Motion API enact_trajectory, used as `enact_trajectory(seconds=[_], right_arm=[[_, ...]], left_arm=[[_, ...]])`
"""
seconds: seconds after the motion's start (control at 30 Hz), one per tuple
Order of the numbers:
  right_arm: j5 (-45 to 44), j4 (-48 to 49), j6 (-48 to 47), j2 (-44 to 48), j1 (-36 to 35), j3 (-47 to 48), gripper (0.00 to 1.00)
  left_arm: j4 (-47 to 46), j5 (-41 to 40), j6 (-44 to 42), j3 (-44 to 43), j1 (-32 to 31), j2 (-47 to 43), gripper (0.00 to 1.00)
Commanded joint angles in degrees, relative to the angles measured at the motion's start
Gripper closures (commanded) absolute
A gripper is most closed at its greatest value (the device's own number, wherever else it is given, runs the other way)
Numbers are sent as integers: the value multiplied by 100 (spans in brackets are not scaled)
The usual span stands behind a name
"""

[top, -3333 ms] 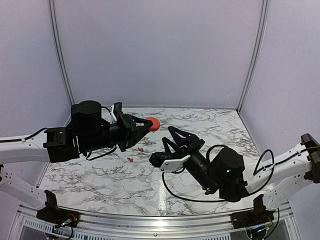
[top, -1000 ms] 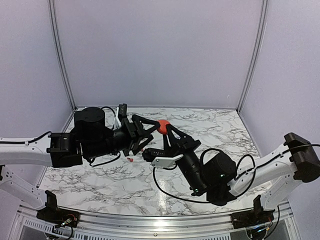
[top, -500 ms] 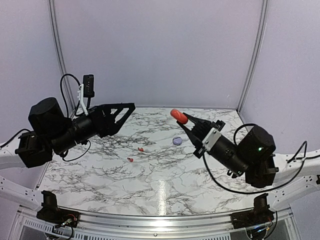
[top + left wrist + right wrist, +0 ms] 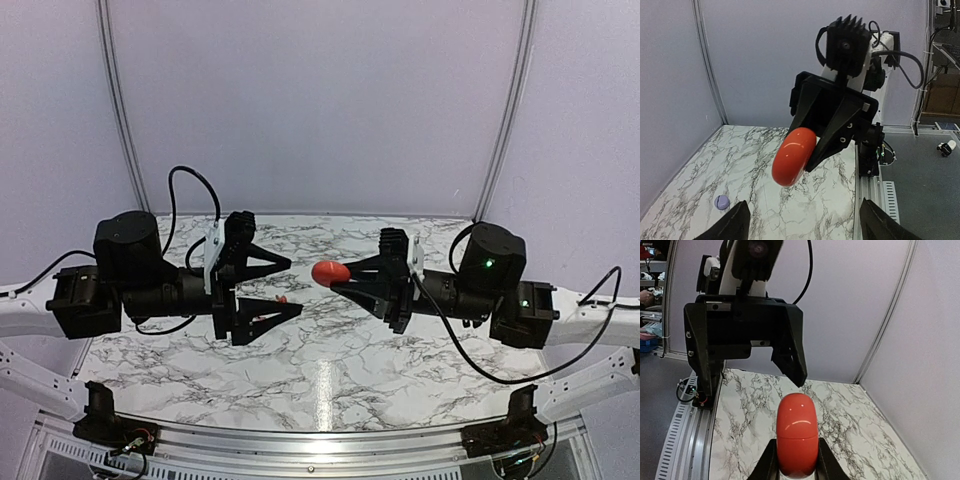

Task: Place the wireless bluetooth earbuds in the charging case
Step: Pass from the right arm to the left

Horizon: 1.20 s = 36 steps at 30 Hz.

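My right gripper [image 4: 345, 275] is shut on the charging case [image 4: 329, 272], a closed glossy red rounded case held in the air over the middle of the table. In the right wrist view the case [image 4: 797, 432] stands up between my two fingers [image 4: 768, 461], its seam closed. My left gripper [image 4: 288, 288] faces it from the left, open, with nothing between its fingers. In the left wrist view the case [image 4: 794, 156] hangs just ahead of my open fingertips [image 4: 735, 222]. One tiny red earbud [image 4: 282, 298] shows on the marble between the left fingers.
A small purple round thing [image 4: 721, 202] lies on the marble table [image 4: 330, 380] toward the back wall. A metal rail [image 4: 874, 187] runs along the table's near edge. Grey walls close in the back and both sides.
Both arms have swung in from the sides and now point at each other. The right gripper has carried the red case toward the middle. The left gripper has opened.
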<state>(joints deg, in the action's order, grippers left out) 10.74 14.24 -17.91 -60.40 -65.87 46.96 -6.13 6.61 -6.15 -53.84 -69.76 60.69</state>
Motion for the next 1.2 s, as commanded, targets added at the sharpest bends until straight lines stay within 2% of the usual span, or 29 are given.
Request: enact_trajectory(seconds=[0.0, 0.1, 0.3, 0.77, 1.17], right_arm=[[1215, -41, 799, -71, 373, 203, 92], [1431, 67, 836, -92, 440, 135, 92], [1865, 92, 841, -324, 452, 291, 92], [1796, 131, 816, -177, 452, 201, 91], [1684, 132, 838, -226, 453, 225, 90]], left_arm=[[-32, 315, -768, -20, -119, -42, 27], [-26, 375, -910, -36, -142, 18, 36], [28, 256, -1029, -295, -137, 357, 44], [-105, 280, -629, -477, -143, 574, 67], [60, 472, -650, -751, -143, 797, 69]])
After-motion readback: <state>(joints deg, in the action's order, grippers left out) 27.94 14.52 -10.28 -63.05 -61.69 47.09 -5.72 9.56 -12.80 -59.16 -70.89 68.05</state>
